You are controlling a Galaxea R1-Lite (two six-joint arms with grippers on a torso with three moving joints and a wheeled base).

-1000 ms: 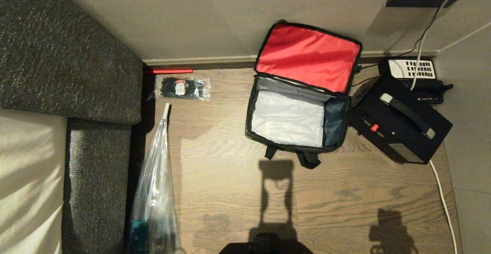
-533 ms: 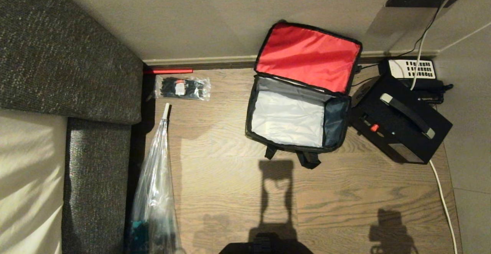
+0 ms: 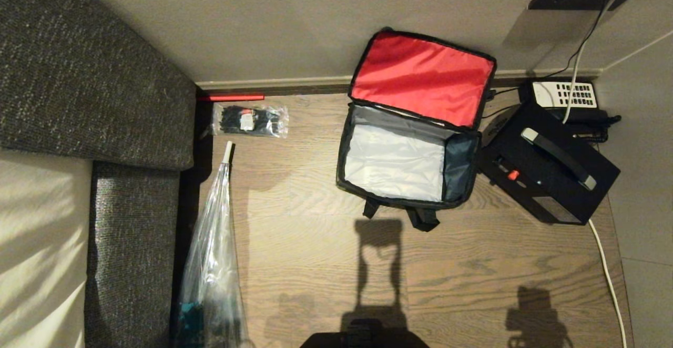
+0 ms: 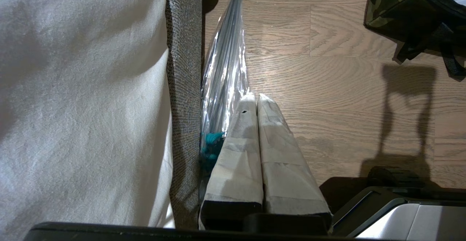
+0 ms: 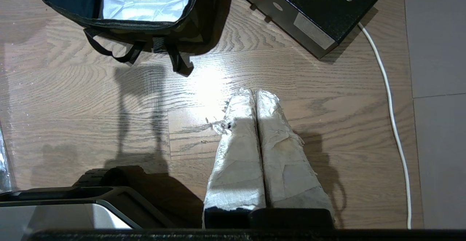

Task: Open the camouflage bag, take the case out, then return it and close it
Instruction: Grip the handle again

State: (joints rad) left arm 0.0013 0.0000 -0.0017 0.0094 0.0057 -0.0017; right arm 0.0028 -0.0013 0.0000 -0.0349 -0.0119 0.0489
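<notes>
The camouflage bag (image 3: 405, 164) sits open on the wooden floor by the wall, its red-lined lid (image 3: 423, 77) leaning back and its pale grey interior empty. The black case (image 3: 547, 172) with a small red knob (image 3: 513, 175) and a top handle stands on the floor right of the bag, touching its side. Both arms hang back near my base, outside the head view. My left gripper (image 4: 255, 97) is shut and empty above the floor beside the sofa, with the bag's corner (image 4: 393, 11) far off. My right gripper (image 5: 254, 92) is shut and empty, short of the bag (image 5: 145, 15) and case (image 5: 316, 4).
A grey sofa (image 3: 94, 74) with a pale cushion fills the left. A clear-wrapped umbrella (image 3: 213, 253) lies along it. A clear packet of black ties (image 3: 250, 121) lies near the wall. A telephone (image 3: 565, 95) sits behind the case, and a white cable (image 3: 604, 264) trails down the right.
</notes>
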